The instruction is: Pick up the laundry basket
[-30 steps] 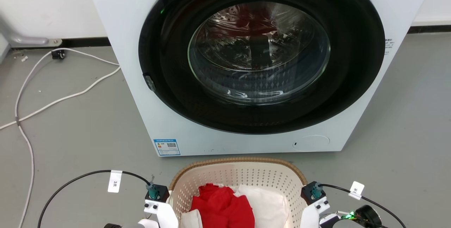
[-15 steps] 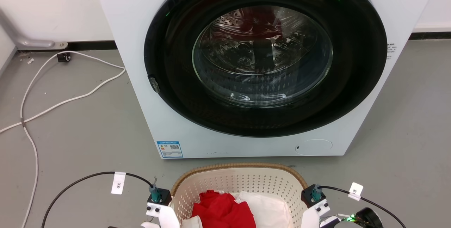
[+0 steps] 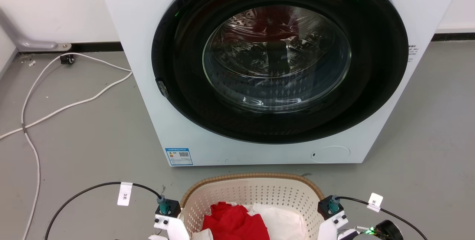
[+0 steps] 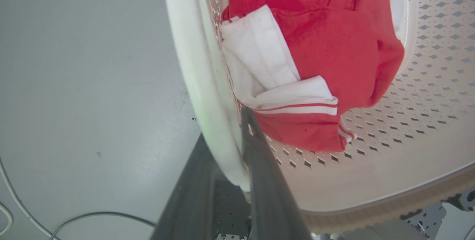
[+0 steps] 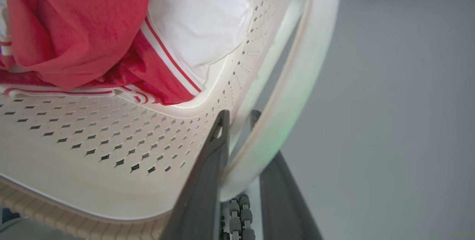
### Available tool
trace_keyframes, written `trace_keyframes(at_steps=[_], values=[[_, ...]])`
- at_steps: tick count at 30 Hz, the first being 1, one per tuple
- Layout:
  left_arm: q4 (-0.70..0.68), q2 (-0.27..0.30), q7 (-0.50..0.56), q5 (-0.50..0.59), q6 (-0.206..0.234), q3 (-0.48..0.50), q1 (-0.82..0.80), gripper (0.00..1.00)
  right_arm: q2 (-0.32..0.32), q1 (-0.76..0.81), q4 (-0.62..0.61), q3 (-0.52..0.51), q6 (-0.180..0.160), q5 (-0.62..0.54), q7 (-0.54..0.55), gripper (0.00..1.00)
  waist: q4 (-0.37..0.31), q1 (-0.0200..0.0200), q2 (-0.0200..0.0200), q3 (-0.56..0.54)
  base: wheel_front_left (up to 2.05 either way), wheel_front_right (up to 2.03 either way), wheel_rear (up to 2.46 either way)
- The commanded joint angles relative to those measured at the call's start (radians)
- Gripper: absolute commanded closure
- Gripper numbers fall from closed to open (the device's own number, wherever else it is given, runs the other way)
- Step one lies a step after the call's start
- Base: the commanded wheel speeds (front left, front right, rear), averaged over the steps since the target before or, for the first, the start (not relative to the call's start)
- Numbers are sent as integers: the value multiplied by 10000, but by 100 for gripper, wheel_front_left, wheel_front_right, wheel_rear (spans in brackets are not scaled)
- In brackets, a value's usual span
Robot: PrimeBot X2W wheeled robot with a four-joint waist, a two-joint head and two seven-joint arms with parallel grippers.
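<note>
Grey floor [image 3: 92,140] fills the scene, a white cable [image 3: 78,102] snaking at far left and a washing machine [image 3: 259,154] looming across the upper frame. At bottom centre, the laundry basket [image 3: 252,191] holds red and white clothes [image 3: 233,221]. Left end effector [image 4: 224,128] pinches its left handle [image 4: 193,65] between nearly closed fingers; right end effector [image 5: 238,115] likewise clamps the right handle [image 5: 297,84]. Grasp appears made; next, both arms must raise evenly, keeping it level.
</note>
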Motion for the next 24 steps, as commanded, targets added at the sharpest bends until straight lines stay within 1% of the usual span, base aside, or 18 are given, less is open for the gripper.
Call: trace_keyframes(at_steps=[1,11,24], values=[[-9,-16,-72,-40,-36,-75,-189,100,-23,-147,9,114,28,66,-27,100,2,1,-1,-1,0,0,0],[20,32,-167,-354,-36,-397,-250,100,-61,-155,55,555,28,465,-26,100,-18,1,-1,-5,0,0,0],[44,57,-260,-648,-36,-686,-344,100,-93,-251,97,875,28,833,-49,100,-43,1,-1,62,0,0,0]])
